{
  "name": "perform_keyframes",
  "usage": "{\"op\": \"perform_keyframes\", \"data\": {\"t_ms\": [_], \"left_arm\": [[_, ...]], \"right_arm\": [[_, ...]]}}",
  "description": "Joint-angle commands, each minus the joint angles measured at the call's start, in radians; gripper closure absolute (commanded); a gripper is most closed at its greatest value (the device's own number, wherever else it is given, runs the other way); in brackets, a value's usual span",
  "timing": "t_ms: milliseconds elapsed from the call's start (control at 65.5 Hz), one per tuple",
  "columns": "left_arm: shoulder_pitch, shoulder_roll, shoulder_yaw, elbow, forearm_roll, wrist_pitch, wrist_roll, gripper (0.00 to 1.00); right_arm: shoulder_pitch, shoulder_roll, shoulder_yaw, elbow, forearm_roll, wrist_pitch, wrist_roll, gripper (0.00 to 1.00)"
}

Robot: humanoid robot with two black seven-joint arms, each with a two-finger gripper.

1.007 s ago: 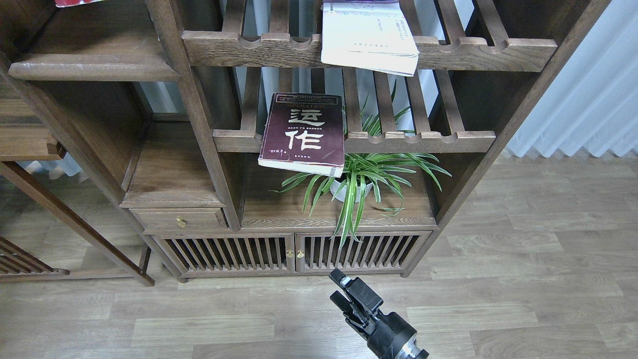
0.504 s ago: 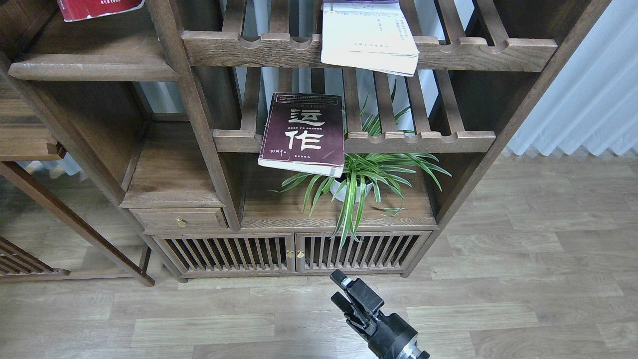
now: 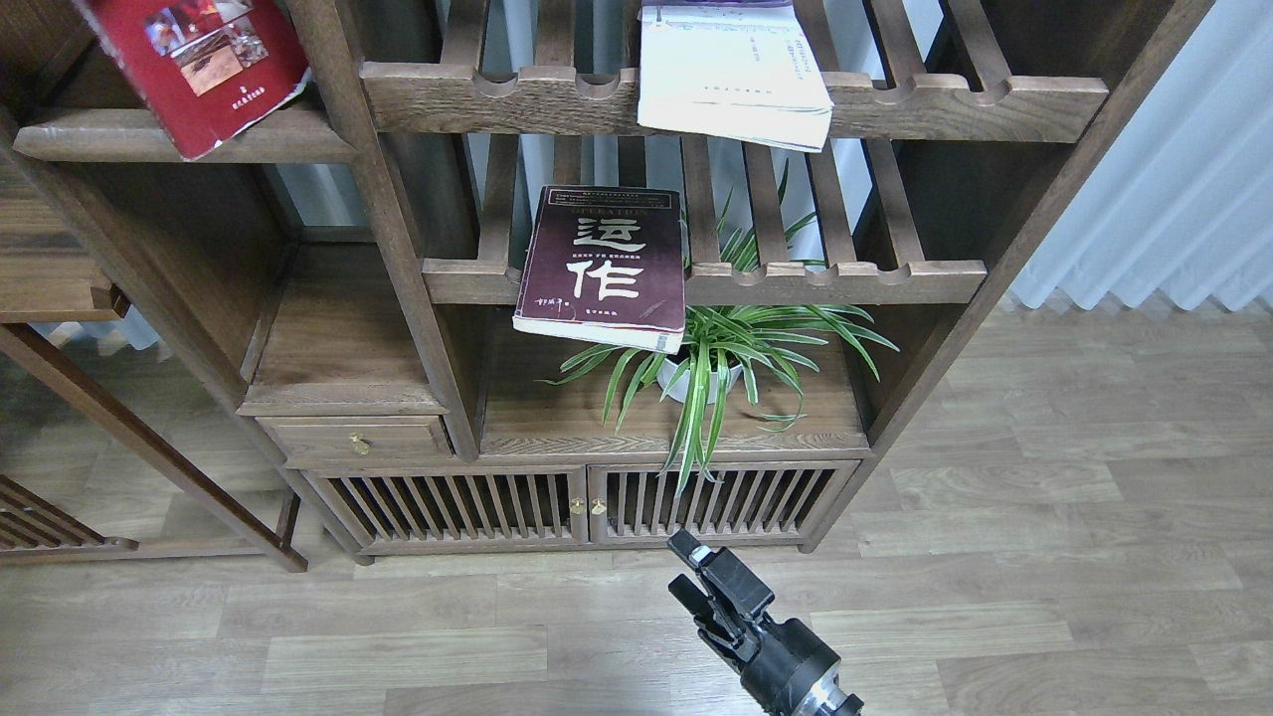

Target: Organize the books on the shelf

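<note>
A red book point(image 3: 204, 70) with cover photos hangs tilted at the top left, its lower corner over the front edge of the solid dark-brown shelf point(image 3: 90, 147). Its top runs out of the frame, and nothing holding it shows. A dark maroon book point(image 3: 605, 268) with large white characters lies on the middle slatted rack and juts past its front rail. On the upper slatted rack a thick white book point(image 3: 731, 75) overhangs the rail. My right gripper point(image 3: 680, 565) is low over the floor, open and empty. My left gripper is out of view.
A potted spider plant point(image 3: 716, 348) stands under the maroon book on the cabinet top. Below it are slatted cabinet doors point(image 3: 577, 502), with a small drawer point(image 3: 358, 438) to the left. The slatted racks point(image 3: 845, 283) have notched front rails. A pale curtain point(image 3: 1174, 179) hangs at the right.
The red book has come down from the top left edge into view and now shows its cover photos. My right gripper has shifted slightly to the right. The other books have not moved.
</note>
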Motion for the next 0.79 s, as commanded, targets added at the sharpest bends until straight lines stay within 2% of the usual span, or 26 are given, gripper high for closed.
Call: {"op": "perform_keyframes", "data": {"t_ms": [0, 198, 275, 397, 626, 778], "left_arm": [[0.012, 0.000, -0.017, -0.005, -0.001, 0.000, 0.000, 0.66], [0.012, -0.009, -0.034, -0.005, -0.001, 0.000, 0.000, 0.88], [0.007, -0.012, -0.043, -0.003, 0.001, 0.000, 0.000, 0.93], [-0.023, -0.011, -0.036, -0.002, 0.009, 0.000, 0.000, 0.94], [-0.172, 0.004, 0.019, 0.038, 0.018, 0.000, 0.000, 0.94], [-0.240, -0.003, 0.090, 0.112, 0.022, 0.000, 0.000, 0.94]], "right_arm": [[0.002, 0.000, 0.001, 0.000, 0.000, 0.000, 0.000, 0.04], [0.000, 0.000, 0.001, 0.000, 0.000, 0.000, 0.001, 0.04], [0.000, 0.000, 0.007, 0.001, 0.003, 0.000, 0.001, 0.04], [0.002, 0.000, 0.007, 0.003, 0.006, 0.000, 0.000, 0.04], [0.023, 0.000, 0.000, 0.001, 0.021, 0.000, 0.000, 0.04], [0.048, 0.000, 0.000, 0.001, 0.043, 0.000, 0.000, 0.04]]}}
